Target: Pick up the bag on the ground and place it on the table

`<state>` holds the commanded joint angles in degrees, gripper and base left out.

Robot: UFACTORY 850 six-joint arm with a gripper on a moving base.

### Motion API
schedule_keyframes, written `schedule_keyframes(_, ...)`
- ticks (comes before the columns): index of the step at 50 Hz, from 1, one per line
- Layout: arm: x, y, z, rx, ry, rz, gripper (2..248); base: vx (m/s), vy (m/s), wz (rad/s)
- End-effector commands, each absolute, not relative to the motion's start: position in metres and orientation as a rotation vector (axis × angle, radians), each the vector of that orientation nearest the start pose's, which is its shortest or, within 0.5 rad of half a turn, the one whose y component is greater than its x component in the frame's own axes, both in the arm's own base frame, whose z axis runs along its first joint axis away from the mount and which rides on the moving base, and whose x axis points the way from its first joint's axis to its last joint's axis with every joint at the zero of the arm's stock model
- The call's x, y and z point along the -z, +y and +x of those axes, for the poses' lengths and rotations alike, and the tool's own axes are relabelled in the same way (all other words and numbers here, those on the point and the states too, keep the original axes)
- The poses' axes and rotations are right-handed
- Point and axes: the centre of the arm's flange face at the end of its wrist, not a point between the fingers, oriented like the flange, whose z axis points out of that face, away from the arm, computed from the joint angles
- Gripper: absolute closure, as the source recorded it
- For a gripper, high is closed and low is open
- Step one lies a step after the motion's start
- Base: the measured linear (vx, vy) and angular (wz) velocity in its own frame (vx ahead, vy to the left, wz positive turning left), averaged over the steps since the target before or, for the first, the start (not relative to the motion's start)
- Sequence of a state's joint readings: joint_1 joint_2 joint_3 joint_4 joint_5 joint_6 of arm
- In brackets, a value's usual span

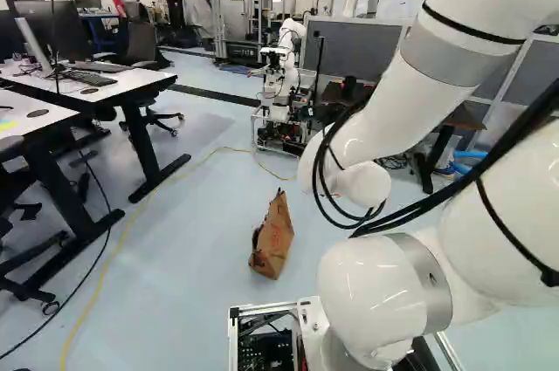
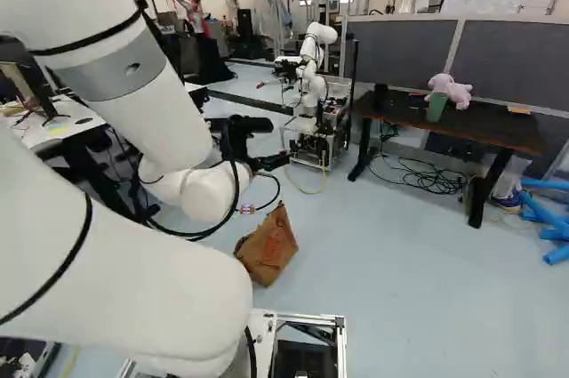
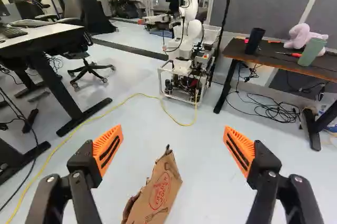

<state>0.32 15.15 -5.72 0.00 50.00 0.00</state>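
Note:
My gripper (image 2: 274,142) stands in the air in the right base view, above and behind the bag as seen there. In the wrist view the gripper (image 3: 174,143) is wide open, its orange pads far apart with nothing held. The crumpled brown paper bag (image 3: 159,192) with red print shows low between the fingers, untouched. It stands on the floor ahead of the base, as the bag (image 1: 273,238) in the left base view shows. A dark wooden table (image 2: 489,127) is at the right, bearing a pink plush toy and a green cup.
Another robot (image 1: 284,83) on a wheeled frame stands beyond the bag. White desks (image 1: 131,83) and office chairs line the left. A yellow cable (image 3: 105,110) crosses the floor; black cables (image 2: 427,175) lie coiled under the wooden table. Blue tubes (image 2: 547,218) lie at the far right.

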Motion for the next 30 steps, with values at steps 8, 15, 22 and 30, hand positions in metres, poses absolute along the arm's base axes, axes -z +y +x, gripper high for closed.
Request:
schedule_keyframes(8,-0.367,0.002,0.279,1.816,-0.01,-2.558,3,0.0,0.0,0.0)
schedule_keyframes(15,-0.368,0.002,0.287,1.812,-0.011,-2.561,3,0.0,0.0,0.0)
schedule_keyframes(22,-0.369,0.003,0.298,1.798,-0.012,-2.569,3,0.0,0.0,0.0)
schedule_keyframes(30,-0.368,0.005,0.312,1.77,-0.021,-2.584,3,0.0,0.0,0.0)
